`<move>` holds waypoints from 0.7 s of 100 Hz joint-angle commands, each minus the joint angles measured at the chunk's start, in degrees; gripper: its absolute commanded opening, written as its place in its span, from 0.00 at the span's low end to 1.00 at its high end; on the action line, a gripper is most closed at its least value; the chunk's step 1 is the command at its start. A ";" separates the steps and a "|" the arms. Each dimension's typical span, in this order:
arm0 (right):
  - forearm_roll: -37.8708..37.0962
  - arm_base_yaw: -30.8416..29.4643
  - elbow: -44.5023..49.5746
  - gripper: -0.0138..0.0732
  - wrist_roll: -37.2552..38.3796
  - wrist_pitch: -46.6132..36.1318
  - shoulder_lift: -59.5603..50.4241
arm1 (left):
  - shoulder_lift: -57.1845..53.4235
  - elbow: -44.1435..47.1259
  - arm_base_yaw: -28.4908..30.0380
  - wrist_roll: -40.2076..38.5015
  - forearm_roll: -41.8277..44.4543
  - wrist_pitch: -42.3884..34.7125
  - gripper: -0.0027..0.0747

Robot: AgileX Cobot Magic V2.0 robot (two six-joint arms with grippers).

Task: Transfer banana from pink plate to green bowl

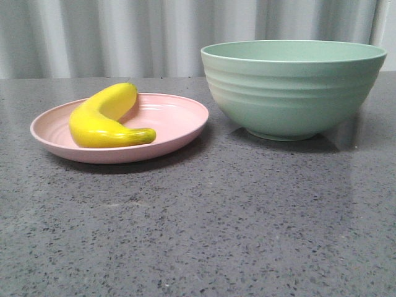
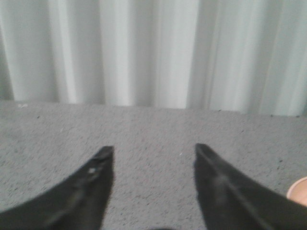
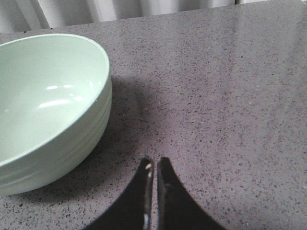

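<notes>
The banana (image 1: 105,119) is showing a glossy, bright yellow skin, curving like a crescent, with a greenish end pointing toward 3 o'clock and its fatter end rising toward 1 o'clock. It is lying on the pink plate (image 1: 176,120), occupying the 9 o'clock half of that shallow, ringed dish. The green bowl (image 1: 291,86) is standing at 3 o'clock from the plate, near it, though whether the 2 rims are touching cannot be told. It is far taller than the plate, matte and pale mint, with horizontal ridges around its outside. Both are sitting on the speckled grey counter (image 1: 198,235).

The front view is showing neither arm. The left wrist view is showing the left claw (image 2: 154,152) with its 2 dark fingers spread well apart over bare counter, holding nothing, and a sliver of the pink plate (image 2: 299,189) is peeking in at the frame edge. The right wrist view is showing the right claw (image 3: 153,164) with its fingers pressed together, gripping nothing, hovering over the counter just beside the green bowl (image 3: 53,103); this view alone is looking into the bowl, where the visible part of the smooth interior is holding nothing.

A pale pleated curtain (image 1: 124,37) is hanging behind the counter. Nothing is standing between plate and bowl.
</notes>
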 commanded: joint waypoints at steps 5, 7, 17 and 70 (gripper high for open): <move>0.00 -0.01 -2.16 0.07 -0.27 -4.80 0.23 | 1.42 -2.05 -3.31 -0.12 -0.60 -5.69 0.60; 0.00 -0.01 -2.16 0.07 -0.27 -4.80 0.23 | 1.78 -2.05 -4.10 -0.27 -0.60 -5.58 0.60; 0.00 -0.01 -2.16 0.07 -0.27 -4.80 0.23 | 4.39 -2.75 -8.69 -2.55 -0.60 -5.40 0.60; -0.30 -0.01 -2.16 0.07 -0.27 -5.07 0.23 | 36.26 -33.88 -21.68 -5.40 -20.34 33.83 0.60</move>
